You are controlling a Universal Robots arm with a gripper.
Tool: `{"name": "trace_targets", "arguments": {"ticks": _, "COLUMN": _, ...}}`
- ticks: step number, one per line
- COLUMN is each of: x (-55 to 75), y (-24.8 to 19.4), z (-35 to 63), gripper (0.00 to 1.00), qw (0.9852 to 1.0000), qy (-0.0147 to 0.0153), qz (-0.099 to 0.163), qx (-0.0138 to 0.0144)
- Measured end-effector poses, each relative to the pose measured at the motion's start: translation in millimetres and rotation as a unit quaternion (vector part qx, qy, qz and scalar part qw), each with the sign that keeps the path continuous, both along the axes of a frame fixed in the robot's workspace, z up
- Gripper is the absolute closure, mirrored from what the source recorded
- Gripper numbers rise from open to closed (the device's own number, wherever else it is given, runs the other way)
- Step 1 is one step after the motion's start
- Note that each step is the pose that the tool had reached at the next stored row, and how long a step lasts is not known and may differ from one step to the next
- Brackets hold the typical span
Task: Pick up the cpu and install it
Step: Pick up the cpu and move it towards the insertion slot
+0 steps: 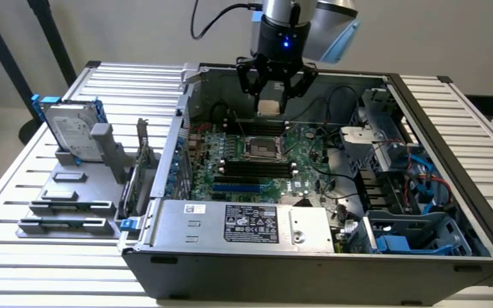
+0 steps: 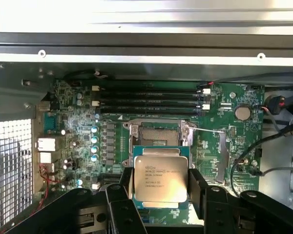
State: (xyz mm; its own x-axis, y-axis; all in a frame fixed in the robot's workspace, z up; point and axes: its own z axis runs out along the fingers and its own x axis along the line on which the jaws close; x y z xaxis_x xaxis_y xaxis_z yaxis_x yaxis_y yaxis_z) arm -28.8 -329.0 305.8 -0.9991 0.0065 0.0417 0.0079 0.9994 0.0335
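Pincer [image 1: 269,102] clamped on the cpu [image 2: 160,179], I hold it flat over the open socket [image 2: 158,134] so its edges can line up.

Arm [image 1: 291,22] upright, wrist straight down, claw [image 1: 272,97] with both black fingers [image 2: 198,187] clamped on the edges of the cpu [image 2: 160,178].

Readable text: "INTEL XEON E5" (cpu [image 2: 160,181] print partly legible)
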Motion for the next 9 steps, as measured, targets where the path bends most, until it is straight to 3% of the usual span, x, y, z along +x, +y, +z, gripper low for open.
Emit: {"name": "trace_targets", "arguments": {"ticks": 9, "x": 0.0, "y": 1.5, "z": -16.5, "gripper": 0.45, "qw": 1.0000, "qy": 0.0000, "qz": -0.004, "qx": 0.0000}}
